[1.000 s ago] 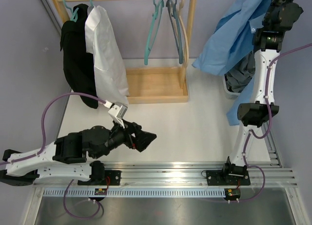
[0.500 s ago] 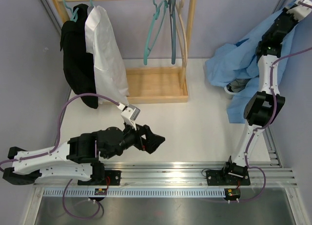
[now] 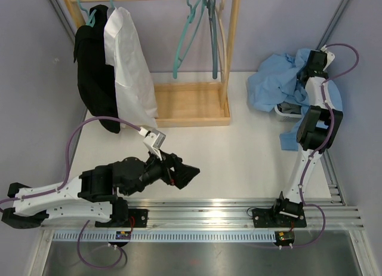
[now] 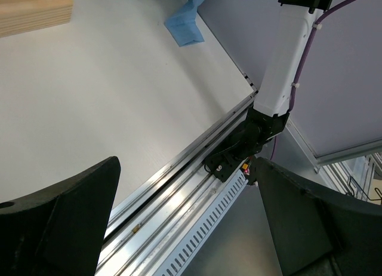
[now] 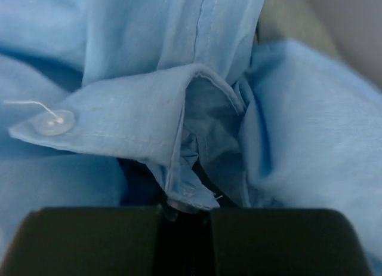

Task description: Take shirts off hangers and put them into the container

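Observation:
The light blue shirt [image 3: 276, 83] lies bunched over the container [image 3: 282, 111], a white basket at the right wall with grey cloth [image 3: 292, 106] showing in it. My right gripper [image 3: 303, 76] is buried in the blue fabric. In the right wrist view it [image 5: 185, 209] is shut on a buttoned fold of the light blue shirt [image 5: 143, 103]. A black shirt [image 3: 95, 70] and a white shirt [image 3: 129, 67] hang on teal hangers [image 3: 89, 13] at the left of the rail. My left gripper [image 3: 191, 174] hovers open over the near table, holding nothing.
Bare teal hangers [image 3: 182, 46] and a pale wooden one [image 3: 225, 37] hang at the right end of the wooden rack [image 3: 191, 106]. A blue sleeve [image 4: 186, 22] trails onto the table beside the basket. The right arm's post [image 4: 289, 55] rises from the front rail [image 3: 239, 213].
The right arm has come down from high up, bringing the light blue shirt onto the basket. The left gripper has drifted slightly right and stayed open.

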Motion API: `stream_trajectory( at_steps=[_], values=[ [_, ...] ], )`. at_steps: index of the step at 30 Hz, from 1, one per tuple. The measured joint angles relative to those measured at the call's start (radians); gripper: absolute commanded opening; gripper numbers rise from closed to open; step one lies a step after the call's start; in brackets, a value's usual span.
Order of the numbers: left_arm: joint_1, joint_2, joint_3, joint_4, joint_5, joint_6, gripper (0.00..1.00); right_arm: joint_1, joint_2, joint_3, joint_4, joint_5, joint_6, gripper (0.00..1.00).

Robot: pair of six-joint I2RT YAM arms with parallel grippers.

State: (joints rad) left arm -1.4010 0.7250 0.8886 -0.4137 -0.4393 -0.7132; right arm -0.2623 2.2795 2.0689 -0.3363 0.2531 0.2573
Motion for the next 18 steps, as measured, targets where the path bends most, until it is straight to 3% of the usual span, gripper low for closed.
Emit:
stream_trajectory(
  at_steps=[6,10,11,14,16,17,18],
  values=[
    [0.000,-0.018,-0.009,0.018,0.011,-0.010,0.99,-0.001,0.056,0.026,-0.172,-0.055,0.116,0.00],
    [0.000,-0.046,-0.026,0.018,0.017,-0.024,0.99,-0.001,0.100,0.036,-0.197,-0.074,0.166,0.00],
    [0.000,-0.051,-0.027,0.015,0.017,-0.026,0.99,-0.002,0.101,0.037,-0.197,-0.074,0.171,0.15],
    [0.000,-0.064,-0.027,0.011,0.017,-0.031,0.99,-0.002,0.104,0.066,-0.231,-0.075,0.193,0.44],
    [0.000,-0.071,-0.027,0.011,0.016,-0.034,0.99,-0.002,0.103,0.085,-0.256,-0.073,0.198,0.71],
    [0.000,-0.071,-0.027,0.011,0.017,-0.036,0.99,0.000,0.097,0.087,-0.260,-0.075,0.192,0.76],
    [0.000,-0.071,-0.027,0.011,0.016,-0.037,0.99,0.002,0.088,0.086,-0.268,-0.071,0.187,0.88]
  ],
)
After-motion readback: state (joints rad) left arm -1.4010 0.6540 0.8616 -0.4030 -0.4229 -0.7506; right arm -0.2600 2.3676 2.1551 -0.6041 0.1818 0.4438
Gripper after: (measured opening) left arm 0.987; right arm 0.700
